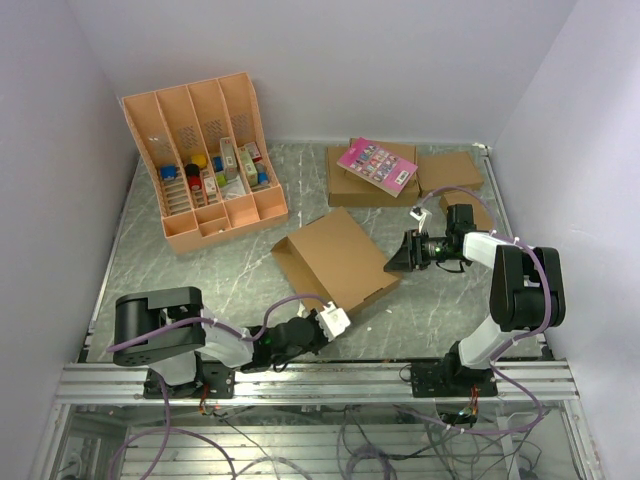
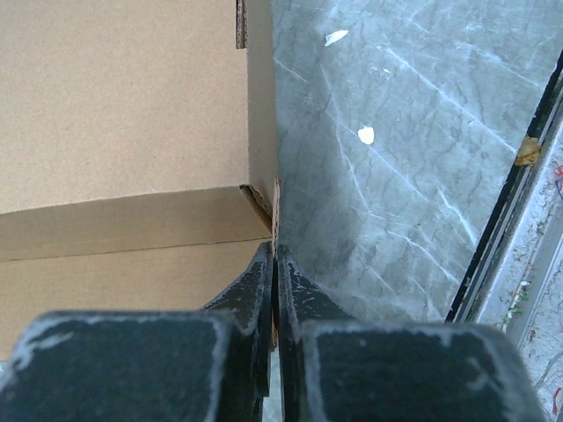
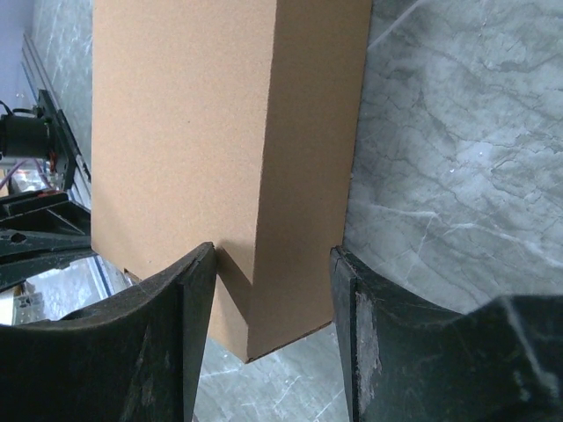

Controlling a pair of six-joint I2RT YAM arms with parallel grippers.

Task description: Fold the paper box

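The paper box (image 1: 335, 258) is a flat brown cardboard box lying at the table's middle, with one end open toward the left. My left gripper (image 1: 333, 322) is at its near corner. In the left wrist view the gripper (image 2: 276, 257) is shut on a thin cardboard edge of the box (image 2: 123, 105). My right gripper (image 1: 402, 258) is at the box's right corner. In the right wrist view it (image 3: 273, 264) is open, and its jaws straddle the box's side wall (image 3: 308, 132) without pressing on it.
An orange-tan compartment tray (image 1: 185, 87) with small items stands at the back left. Smaller brown boxes (image 1: 352, 187) (image 1: 450, 172) lie at the back right, one with a pink card (image 1: 377, 166) on it. A metal rail (image 1: 320, 380) runs along the near edge.
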